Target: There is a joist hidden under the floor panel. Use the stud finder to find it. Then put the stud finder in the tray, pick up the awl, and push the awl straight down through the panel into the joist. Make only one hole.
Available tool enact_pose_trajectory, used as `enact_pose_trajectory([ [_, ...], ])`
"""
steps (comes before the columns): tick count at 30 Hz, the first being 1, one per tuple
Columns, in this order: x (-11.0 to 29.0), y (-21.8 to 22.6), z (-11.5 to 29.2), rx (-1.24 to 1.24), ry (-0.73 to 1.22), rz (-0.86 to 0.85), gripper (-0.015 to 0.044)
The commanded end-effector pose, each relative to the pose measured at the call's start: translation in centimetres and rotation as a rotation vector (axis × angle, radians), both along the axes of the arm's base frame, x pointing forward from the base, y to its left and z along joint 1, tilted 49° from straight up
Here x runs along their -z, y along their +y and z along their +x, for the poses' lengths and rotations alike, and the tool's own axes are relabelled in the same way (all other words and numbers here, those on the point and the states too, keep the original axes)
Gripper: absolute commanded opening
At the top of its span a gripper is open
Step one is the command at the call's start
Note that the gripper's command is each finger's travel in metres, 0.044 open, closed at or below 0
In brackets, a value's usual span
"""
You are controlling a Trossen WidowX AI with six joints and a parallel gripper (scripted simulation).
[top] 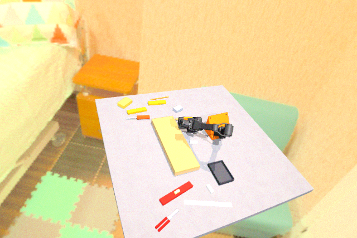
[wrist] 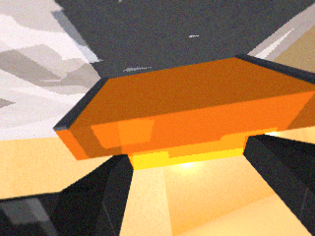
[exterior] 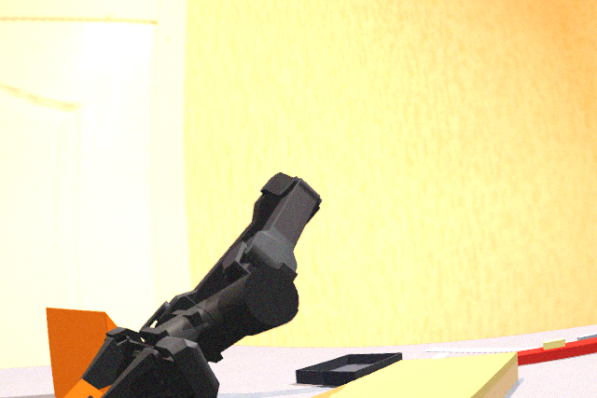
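Note:
My gripper (top: 182,122) (wrist: 182,143) hangs low over the far end of the pale yellow floor panel (top: 177,155) (exterior: 434,377) (wrist: 162,206). It is shut on the orange stud finder (wrist: 187,108) (exterior: 79,390), which fills the wrist view and sits slightly tilted between the dark fingers. The awl (top: 139,117), with an orange handle and a thin shaft, lies on the table left of the panel's far end. The empty dark tray (top: 220,172) (exterior: 347,366) lies right of the panel's near end.
The arm's orange base box (top: 217,122) (exterior: 72,340) stands right of the gripper. Yellow blocks (top: 136,110) and a white block (top: 177,108) lie at the far side. A red level (top: 175,192), a white ruler (top: 207,203) and a red-handled tool (top: 165,221) lie near the front edge.

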State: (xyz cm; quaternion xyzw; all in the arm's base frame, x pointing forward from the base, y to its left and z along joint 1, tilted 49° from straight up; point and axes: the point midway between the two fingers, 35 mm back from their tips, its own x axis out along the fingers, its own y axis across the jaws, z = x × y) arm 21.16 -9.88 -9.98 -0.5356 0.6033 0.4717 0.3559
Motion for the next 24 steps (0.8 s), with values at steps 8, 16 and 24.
enact_pose_trajectory([
  [8, 0.07, 0.38, -0.01, -0.003, 0.0, 0.016, 0.038],
  [16, -0.11, 0.61, 0.05, -0.003, 0.0, 0.016, 0.038],
  [24, -0.11, 0.61, 0.05, -0.003, 0.0, 0.016, 0.038],
])
